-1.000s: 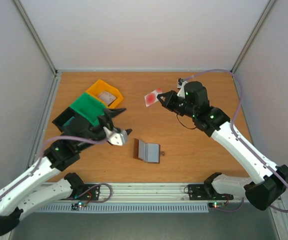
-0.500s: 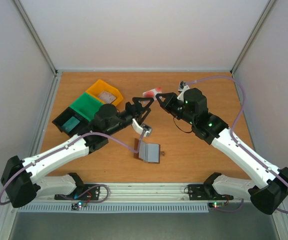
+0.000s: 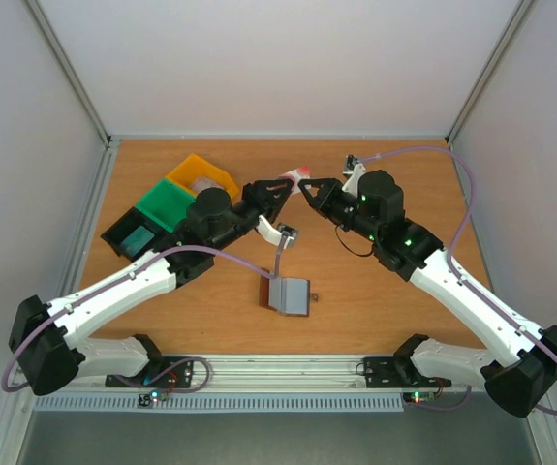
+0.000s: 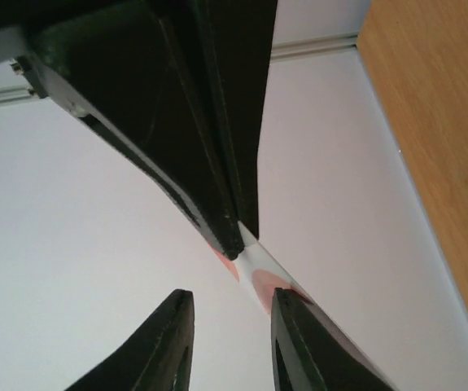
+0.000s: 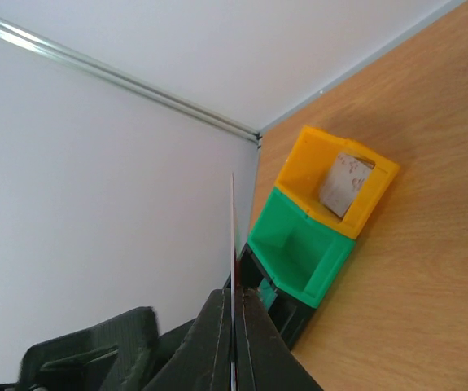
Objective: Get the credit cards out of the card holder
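The card holder (image 3: 288,294) lies open on the table, brown edge to the left and grey inside facing up. My right gripper (image 3: 309,186) is shut on a credit card (image 3: 294,175), red and white, held up in the air. The right wrist view shows this card (image 5: 233,220) edge-on between the shut right gripper (image 5: 235,292). My left gripper (image 3: 286,184) has come up to the card's other end. In the left wrist view the left gripper (image 4: 232,295) shows a gap between its fingers, with the card (image 4: 254,273) running against the right-hand finger only.
Yellow bin (image 3: 201,179), green bin (image 3: 167,205) and black bin (image 3: 131,237) stand in a row at the back left. A pale card with red marks (image 5: 345,183) leans inside the yellow bin (image 5: 380,175). White walls enclose the table.
My left arm swung up from beside the bins to the card held by the right gripper, and its jaws narrowed. The right gripper shifted the card slightly left.
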`<state>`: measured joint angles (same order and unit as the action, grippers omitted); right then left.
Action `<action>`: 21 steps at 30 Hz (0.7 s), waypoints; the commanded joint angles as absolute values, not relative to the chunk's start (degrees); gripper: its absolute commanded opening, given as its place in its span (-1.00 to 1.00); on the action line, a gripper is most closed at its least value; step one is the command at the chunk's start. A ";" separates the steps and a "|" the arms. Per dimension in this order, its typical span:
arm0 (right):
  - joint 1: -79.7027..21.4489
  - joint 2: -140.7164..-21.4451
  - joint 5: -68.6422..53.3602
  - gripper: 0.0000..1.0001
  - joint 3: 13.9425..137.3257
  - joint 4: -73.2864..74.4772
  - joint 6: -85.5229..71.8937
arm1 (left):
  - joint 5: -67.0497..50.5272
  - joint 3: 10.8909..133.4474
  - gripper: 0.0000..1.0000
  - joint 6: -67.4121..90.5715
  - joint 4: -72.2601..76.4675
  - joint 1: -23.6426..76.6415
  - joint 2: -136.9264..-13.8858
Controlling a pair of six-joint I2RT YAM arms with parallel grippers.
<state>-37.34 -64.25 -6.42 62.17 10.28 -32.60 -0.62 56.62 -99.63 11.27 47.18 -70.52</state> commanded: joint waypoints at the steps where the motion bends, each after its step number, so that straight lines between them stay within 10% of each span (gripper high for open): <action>1: -37.84 -65.10 -9.94 -0.98 62.59 6.54 -32.89 | -0.31 57.56 -0.66 -100.24 11.07 46.13 -70.85; 4: -37.78 -65.96 -11.65 -0.98 62.93 6.75 -32.93 | -0.25 57.08 -0.99 -99.19 10.42 45.97 -69.99; 14: -37.77 -66.33 -10.57 -0.98 62.77 7.34 -33.35 | 0.55 53.63 -0.99 -92.07 4.15 45.66 -64.94; 18: -37.80 -66.60 -10.14 -0.98 63.01 5.52 -34.59 | 1.44 50.42 0.07 -92.76 4.40 48.93 -62.68; 21: -37.94 -66.75 -10.71 -0.98 63.31 3.70 -34.82 | 2.65 49.00 0.43 -93.30 6.63 49.83 -63.16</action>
